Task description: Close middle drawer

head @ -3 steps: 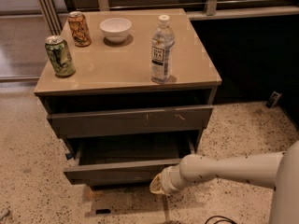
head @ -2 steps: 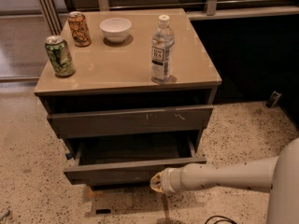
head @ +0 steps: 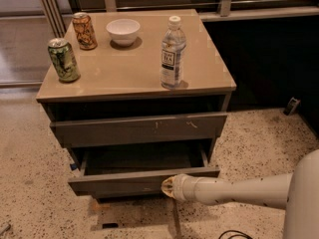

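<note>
The middle drawer (head: 119, 181) is a wide, shallow dark grey drawer with a plain front. It stands pulled out from the cabinet, and its dark inside (head: 142, 157) looks empty. My gripper (head: 167, 187) is at the end of the white arm (head: 234, 190), which reaches in from the lower right. The gripper sits against the right part of the drawer's front, at its lower edge. Above it is the taller grey front with white scratch marks (head: 139, 128).
On the tan cabinet top (head: 119, 68) stand a green can (head: 63, 59), an orange can (head: 84, 31), a white bowl (head: 123, 31) and a water bottle (head: 173, 53). The speckled floor (head: 259, 143) surrounds the cabinet. A dark wall (head: 269, 59) is at the right.
My gripper has moved a little up the picture, closer against the middle drawer's front. The drawer stands out about as far as before.
</note>
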`<state>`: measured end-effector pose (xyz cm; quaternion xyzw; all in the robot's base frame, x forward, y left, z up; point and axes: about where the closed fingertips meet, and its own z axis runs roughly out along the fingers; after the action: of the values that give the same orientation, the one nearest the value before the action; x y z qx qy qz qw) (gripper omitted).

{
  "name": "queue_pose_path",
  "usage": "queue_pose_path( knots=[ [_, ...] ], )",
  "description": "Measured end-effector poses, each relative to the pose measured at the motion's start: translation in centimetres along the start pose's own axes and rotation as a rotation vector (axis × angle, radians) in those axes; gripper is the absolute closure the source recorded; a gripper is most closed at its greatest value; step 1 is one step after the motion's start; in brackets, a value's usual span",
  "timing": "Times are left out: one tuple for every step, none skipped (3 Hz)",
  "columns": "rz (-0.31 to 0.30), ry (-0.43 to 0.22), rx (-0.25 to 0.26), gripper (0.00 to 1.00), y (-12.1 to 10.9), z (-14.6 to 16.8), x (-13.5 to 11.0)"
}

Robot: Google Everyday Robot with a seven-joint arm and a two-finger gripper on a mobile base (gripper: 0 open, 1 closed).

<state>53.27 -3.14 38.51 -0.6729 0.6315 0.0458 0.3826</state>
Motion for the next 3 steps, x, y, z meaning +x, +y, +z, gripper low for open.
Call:
queue_pose_path(
  knots=[
    [-0.008,-0.005,0.045,1.0,-1.9,0.7,0.3],
    [-0.015,-0.005,0.068,1.0,-3.5,1.4,0.4],
    [-0.015,0.002,0.069,1.0,-4.9,2.3,0.7]
  ],
)
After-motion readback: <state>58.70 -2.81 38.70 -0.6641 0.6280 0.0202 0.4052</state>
